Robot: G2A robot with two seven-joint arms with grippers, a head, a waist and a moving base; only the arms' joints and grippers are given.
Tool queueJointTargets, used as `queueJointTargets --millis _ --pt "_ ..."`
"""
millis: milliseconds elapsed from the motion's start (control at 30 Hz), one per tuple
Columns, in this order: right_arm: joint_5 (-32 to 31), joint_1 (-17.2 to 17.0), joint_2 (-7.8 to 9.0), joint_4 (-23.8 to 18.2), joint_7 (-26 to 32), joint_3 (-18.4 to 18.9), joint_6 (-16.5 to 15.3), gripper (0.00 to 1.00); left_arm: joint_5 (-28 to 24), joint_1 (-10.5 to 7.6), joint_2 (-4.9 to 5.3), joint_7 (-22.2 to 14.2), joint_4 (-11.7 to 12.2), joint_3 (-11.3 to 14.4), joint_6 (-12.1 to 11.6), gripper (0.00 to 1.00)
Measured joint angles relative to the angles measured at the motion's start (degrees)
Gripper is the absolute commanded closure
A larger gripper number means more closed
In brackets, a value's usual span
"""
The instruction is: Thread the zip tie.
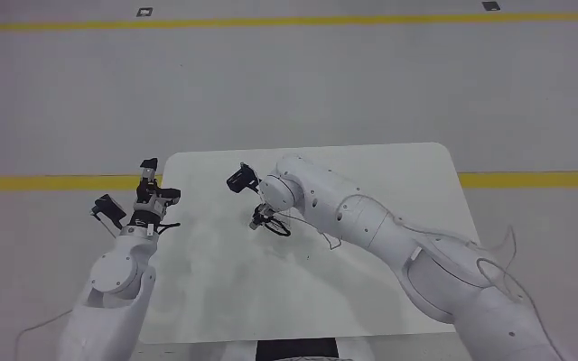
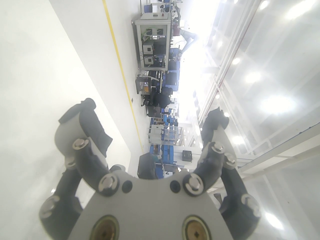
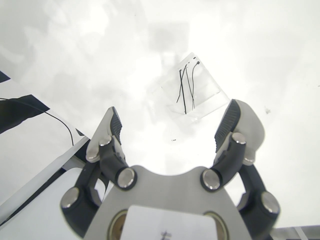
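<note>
Over on the left, the left gripper [image 2: 152,111] hangs at the left edge of the tabletop [image 1: 379,171], fingers spread wide with nothing between them, aimed out past the rim toward the room. Across to the middle of the tabletop now, where the right gripper [image 3: 173,108] is poised low over the surface, jaws wide apart and empty. Just beyond its fingertips lies a clear packet [image 3: 210,88] holding several black zip ties [image 3: 186,86], thin tails crossing one another, small heads at the far end. So the step in hand looks like fetching a tie, with nothing threaded yet. To do it well, I'd line the jaws up across one tail rather than along it, and go for the tie lying a little apart, not the crossed pair. The ties sit inside the film, so a pinch may lift the whole packet. Whether it is open at either end can't be made out. Thin, springy plastic on a smooth tabletop will likely skid, so a slow squeeze right down at the surface seems the safe call.
</note>
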Motion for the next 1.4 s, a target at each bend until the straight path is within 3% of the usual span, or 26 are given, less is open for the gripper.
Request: queueJointTargets --millis 200,633,667,700,800,900,933,1033,1400 --pt "0.5 0.5 -4.13 7.7 -0.2 -1.5 -1.1 0.0 0.0 0.0 0.0 0.0 0.0 0.0 0.0 0.0" --pt "-0.4 0.5 -4.33 8.5 -0.5 -1.8 -1.5 0.0 0.0 0.0 0.0 0.0 0.0 0.0 0.0 0.0" --pt "-1.3 0.5 -4.39 8.7 -0.6 -1.8 -1.6 0.24 0.0 0.0 0.0 0.0 0.0 0.0 0.0 0.0" --pt "-1.8 0.5 -4.46 8.7 -0.5 -1.7 -1.6 0.55 0.0 0.0 0.0 0.0 0.0 0.0 0.0 0.0" --pt "-3.0 0.7 -4.71 8.8 0.2 -1.5 -1.2 0.71 0.0 0.0 0.0 0.0 0.0 0.0 0.0 0.0" --pt "-3.9 0.7 -4.98 9.0 0.7 -1.2 -1.1 0.8 0.0 0.0 0.0 0.0 0.0 0.0 0.0 0.0" --pt "-4.1 0.6 -5.07 9.1 0.9 -1.2 -1.1 0.88 0.0 0.0 0.0 0.0 0.0 0.0 0.0 0.0" --pt "-5.1 0.3 -5.46 9.8 1.7 -1.3 -1.3 0.95 0.0 0.0 0.0 0.0 0.0 0.0 0.0 0.0" --pt "-6.3 -1.1 -6.91 14.3 -0.8 -0.3 -4.0 0.92 0.0 0.0 0.0 0.0 0.0 0.0 0.0 0.0"
